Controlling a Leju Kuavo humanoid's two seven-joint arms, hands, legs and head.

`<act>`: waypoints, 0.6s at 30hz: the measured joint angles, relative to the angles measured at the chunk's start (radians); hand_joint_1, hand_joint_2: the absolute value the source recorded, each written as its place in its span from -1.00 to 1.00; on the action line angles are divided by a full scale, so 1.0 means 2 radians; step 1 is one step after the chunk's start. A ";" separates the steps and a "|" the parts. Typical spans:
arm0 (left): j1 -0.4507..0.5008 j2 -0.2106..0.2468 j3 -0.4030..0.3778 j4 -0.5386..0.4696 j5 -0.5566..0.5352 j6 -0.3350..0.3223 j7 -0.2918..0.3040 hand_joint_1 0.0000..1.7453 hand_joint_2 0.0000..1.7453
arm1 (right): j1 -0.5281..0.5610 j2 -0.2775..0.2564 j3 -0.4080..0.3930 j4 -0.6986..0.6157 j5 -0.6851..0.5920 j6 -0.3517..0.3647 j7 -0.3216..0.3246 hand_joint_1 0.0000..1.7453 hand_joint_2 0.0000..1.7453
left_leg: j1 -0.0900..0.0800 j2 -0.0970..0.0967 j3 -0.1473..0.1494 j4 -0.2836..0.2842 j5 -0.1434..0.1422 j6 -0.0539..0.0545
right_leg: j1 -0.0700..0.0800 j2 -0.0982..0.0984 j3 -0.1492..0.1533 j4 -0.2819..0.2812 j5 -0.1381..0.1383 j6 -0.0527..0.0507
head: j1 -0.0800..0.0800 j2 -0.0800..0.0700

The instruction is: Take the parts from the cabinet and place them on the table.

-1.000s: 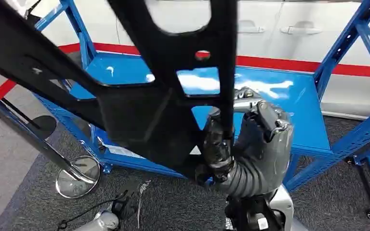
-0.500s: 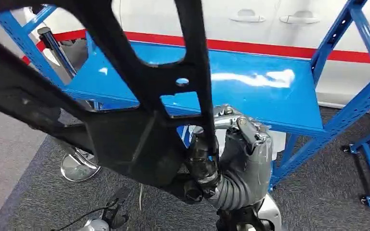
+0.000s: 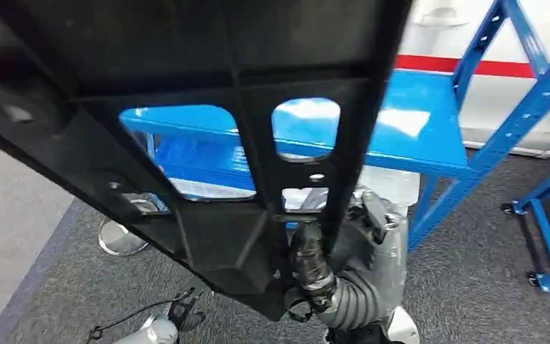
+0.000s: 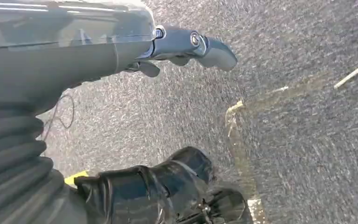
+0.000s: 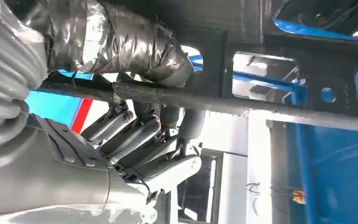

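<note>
1. Right hand [image 3: 362, 247] clamped on black part [image 3: 208, 143], raised before the blue shelf [image 3: 430, 122].
2. Left hand [image 4: 186, 44] hanging, fingers apart, holding nothing.
3. Best kept level, grip firm, clear of shelf uprights.

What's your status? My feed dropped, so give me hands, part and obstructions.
Right hand grips black part by its edge, raised. Left hand hangs over carpet, holding nothing. Blue shelf ahead, part hiding much of it.

bright overhead light glares off the blue shelf [image 3: 408, 122]; head view motion-blurred.
</note>
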 joint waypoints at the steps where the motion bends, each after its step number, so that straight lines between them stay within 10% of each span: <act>1: 0.001 -0.002 -0.001 0.000 0.001 0.001 0.000 -1.00 1.00 | 0.001 -0.001 0.000 0.000 -0.001 0.001 -0.001 0.84 1.00 | 0.003 0.002 -0.002 -0.010 0.011 0.004 | 0.003 0.002 -0.002 -0.002 0.002 0.003 | 0.002 0.000; 3: 0.000 -0.008 -0.005 0.000 0.003 0.003 -0.001 -1.00 1.00 | 0.002 -0.001 0.000 -0.001 -0.003 0.001 -0.002 0.84 1.00 | 0.005 0.006 -0.012 -0.012 0.026 0.015 | 0.002 0.001 -0.015 0.029 -0.051 0.003 | 0.006 0.000; 5: 0.003 -0.011 -0.006 0.000 0.005 0.001 -0.001 -1.00 1.00 | 0.003 -0.002 0.000 -0.002 -0.005 0.000 -0.002 0.84 1.00 | 0.003 0.006 -0.030 -0.009 0.039 0.015 | 0.002 0.001 -0.032 0.103 -0.110 0.005 | 0.007 0.000; 6: 0.004 -0.012 -0.007 0.000 0.006 0.000 -0.001 -1.00 1.00 | 0.004 -0.002 0.000 -0.002 -0.006 0.000 -0.002 0.84 1.00 | 0.003 0.007 -0.039 -0.006 0.044 0.015 | 0.002 0.001 -0.034 0.133 -0.118 0.006 | 0.008 0.000; 8: 0.007 -0.013 -0.007 0.000 0.009 -0.003 -0.002 -1.00 1.00 | 0.005 -0.002 0.000 -0.002 -0.007 0.000 -0.002 0.84 1.00 | 0.003 0.008 -0.063 0.003 0.054 0.013 | 0.002 0.001 -0.019 0.147 -0.091 0.008 | 0.008 0.000; 10: 0.008 -0.013 -0.007 0.000 0.010 -0.006 -0.003 -1.00 1.00 | 0.004 -0.002 0.000 -0.002 -0.007 0.000 -0.003 0.84 1.00 | 0.005 0.008 -0.084 0.014 0.062 0.009 | -0.001 0.001 0.030 0.091 -0.065 0.010 | 0.008 0.000; 12: 0.008 -0.011 -0.007 0.000 0.015 -0.007 -0.005 -1.00 1.00 | 0.004 -0.002 0.000 -0.003 -0.011 -0.001 -0.006 0.84 1.00 | 0.003 0.007 -0.102 0.029 0.066 0.003 | 0.002 0.002 0.075 0.018 -0.101 0.010 | 0.009 0.000; 16: 0.013 -0.009 -0.007 0.000 0.025 -0.001 -0.022 -1.00 1.00 | 0.005 0.000 0.000 -0.003 -0.031 -0.002 -0.016 0.84 1.00 | 0.005 0.004 -0.104 0.027 0.083 -0.008 | 0.005 0.004 0.063 0.022 -0.086 -0.009 | 0.010 0.000; 18: 0.016 -0.006 -0.007 0.000 0.036 0.008 -0.039 -1.00 1.00 | 0.005 0.004 0.000 0.000 -0.047 0.001 -0.023 0.84 1.00 | 0.008 0.003 -0.118 0.050 0.043 -0.014 | 0.002 0.001 0.052 0.018 -0.076 -0.016 | 0.007 0.000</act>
